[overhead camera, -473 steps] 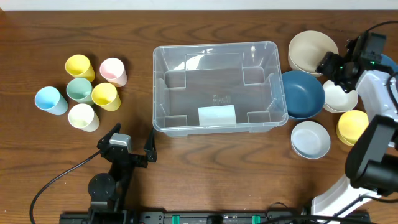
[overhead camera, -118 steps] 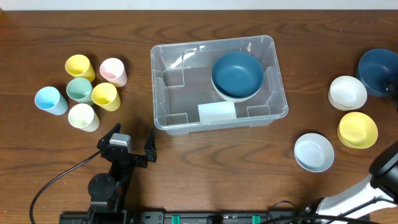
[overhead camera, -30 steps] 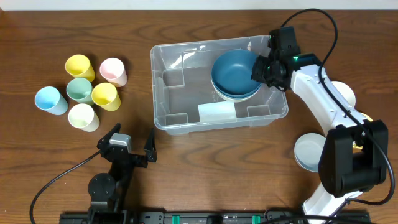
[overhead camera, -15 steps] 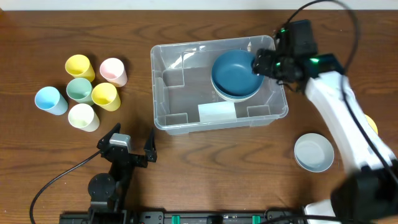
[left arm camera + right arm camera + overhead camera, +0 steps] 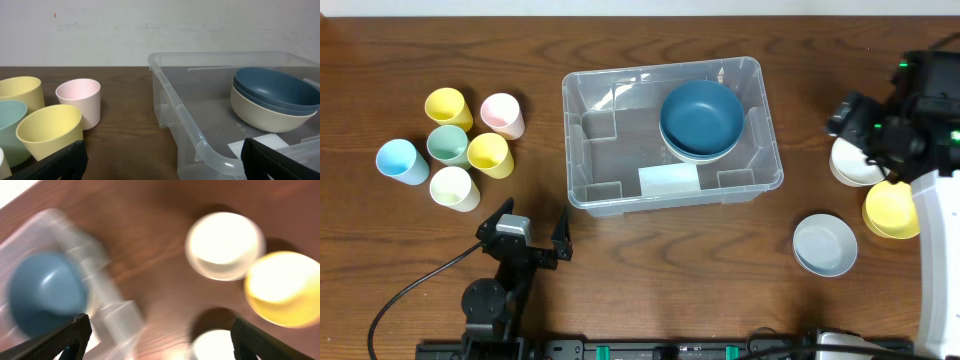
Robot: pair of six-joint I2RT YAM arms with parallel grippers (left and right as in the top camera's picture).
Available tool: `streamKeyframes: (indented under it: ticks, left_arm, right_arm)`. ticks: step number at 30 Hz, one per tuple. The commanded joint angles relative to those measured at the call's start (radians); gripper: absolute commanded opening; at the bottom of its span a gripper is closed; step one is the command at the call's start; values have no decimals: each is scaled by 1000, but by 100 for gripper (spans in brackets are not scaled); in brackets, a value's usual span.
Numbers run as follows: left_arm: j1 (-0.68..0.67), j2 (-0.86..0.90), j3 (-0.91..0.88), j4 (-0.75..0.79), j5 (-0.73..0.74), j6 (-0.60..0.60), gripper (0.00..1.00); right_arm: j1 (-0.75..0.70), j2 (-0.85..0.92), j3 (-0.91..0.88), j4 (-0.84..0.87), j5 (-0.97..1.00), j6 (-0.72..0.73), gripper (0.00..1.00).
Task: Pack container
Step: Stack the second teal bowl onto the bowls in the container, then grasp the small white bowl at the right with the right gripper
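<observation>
Blue bowl (image 5: pixel 701 116) now nests in the container (image 5: pixel 574 150) | we swing right gripper (image 5: pixel 848 118), jaws spread, empty, toward white bowl (image 5: pixel 855 165), likely next | left gripper (image 5: pixel 533 222) open-jawed, idle

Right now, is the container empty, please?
Not empty: the container holds stacked bowls, blue on top, cream underneath.

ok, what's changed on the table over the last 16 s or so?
The right gripper put the beige bowl and both dark blue bowls from the table's right side into the container, nested. It then let go and pulled back right, over the white bowl. The container shifted slightly. Cups and left gripper unchanged.
</observation>
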Motion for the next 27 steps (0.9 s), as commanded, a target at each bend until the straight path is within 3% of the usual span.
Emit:
streamKeyframes:
  ticks: [1, 15, 23, 27]
  left_arm:
    - [-4, -6, -18, -33, 11, 14, 98]
    - [-4, -6, -18, -33, 11, 14, 98]
    - [-4, -6, -18, -33, 11, 14, 98]
    - [-4, -6, -18, -33, 11, 14, 98]
  right_arm:
    - [-84, 44, -49, 1, 21, 49, 89]
    - [-195, 325, -128, 283, 14, 37, 87]
    - [-258, 401, -128, 427, 11, -213, 86]
    - [-289, 427, -129, 430, 7, -250, 86]
